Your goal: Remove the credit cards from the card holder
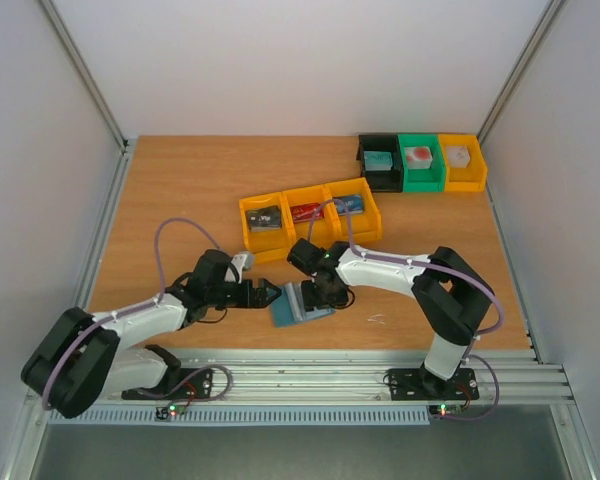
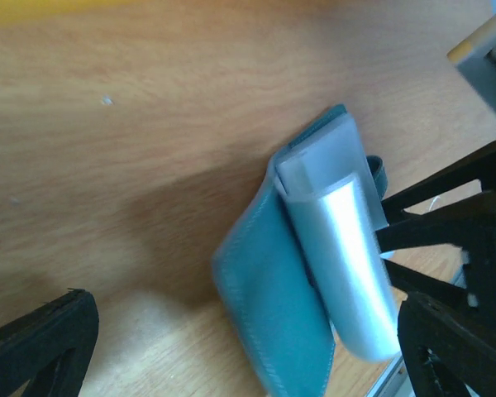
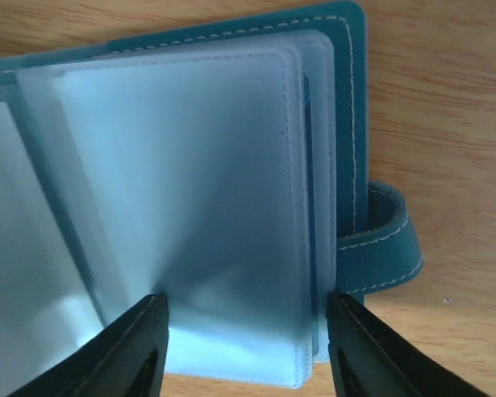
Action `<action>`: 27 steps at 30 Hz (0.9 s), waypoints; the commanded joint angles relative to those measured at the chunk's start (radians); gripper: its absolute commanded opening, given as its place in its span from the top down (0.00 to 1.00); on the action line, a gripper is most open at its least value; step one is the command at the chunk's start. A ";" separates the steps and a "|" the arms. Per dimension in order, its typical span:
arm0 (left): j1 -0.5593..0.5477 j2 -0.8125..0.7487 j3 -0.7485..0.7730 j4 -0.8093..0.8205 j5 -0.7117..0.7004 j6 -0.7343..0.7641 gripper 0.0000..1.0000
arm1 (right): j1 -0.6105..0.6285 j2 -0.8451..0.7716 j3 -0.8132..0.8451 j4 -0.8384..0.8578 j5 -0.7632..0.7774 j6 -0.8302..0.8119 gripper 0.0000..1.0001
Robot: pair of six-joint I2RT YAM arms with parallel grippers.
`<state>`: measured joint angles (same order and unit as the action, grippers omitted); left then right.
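The blue card holder [image 1: 300, 304] lies open on the table between the two grippers. Its clear-grey sleeves [image 3: 190, 190] face up and look empty. My right gripper [image 1: 325, 290] is half closed on it, one finger [image 3: 124, 351] at each side of the sleeve stack in the right wrist view [image 3: 244, 347]. My left gripper [image 1: 268, 293] is open at the holder's left edge, and the holder [image 2: 289, 306] lies between its spread fingers [image 2: 41, 351]. A dark grey card [image 1: 264, 218], a red card [image 1: 307, 212] and a blue card [image 1: 351, 203] each lie in a yellow bin.
Three joined yellow bins [image 1: 252, 240] stand just behind the grippers. A black bin [image 1: 366, 160] with a teal block, a green bin [image 1: 418, 180] with a red-white block and a yellow bin [image 1: 462, 182] with a grey block stand at the back right.
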<state>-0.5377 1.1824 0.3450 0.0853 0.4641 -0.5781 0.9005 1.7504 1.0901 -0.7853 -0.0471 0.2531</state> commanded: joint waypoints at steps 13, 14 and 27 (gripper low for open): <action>-0.090 0.190 -0.028 0.244 -0.047 -0.118 0.14 | 0.020 -0.088 -0.176 0.347 -0.217 0.125 0.62; -0.091 0.195 -0.026 0.240 -0.056 -0.121 0.21 | 0.020 -0.092 -0.176 0.353 -0.224 0.119 0.62; -0.093 0.031 0.040 0.276 0.071 0.078 1.00 | -0.211 -0.479 -0.092 0.100 -0.384 -0.255 0.50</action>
<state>-0.6289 1.3369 0.3180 0.2939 0.4442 -0.6338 0.7933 1.4303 0.9012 -0.5465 -0.3202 0.2203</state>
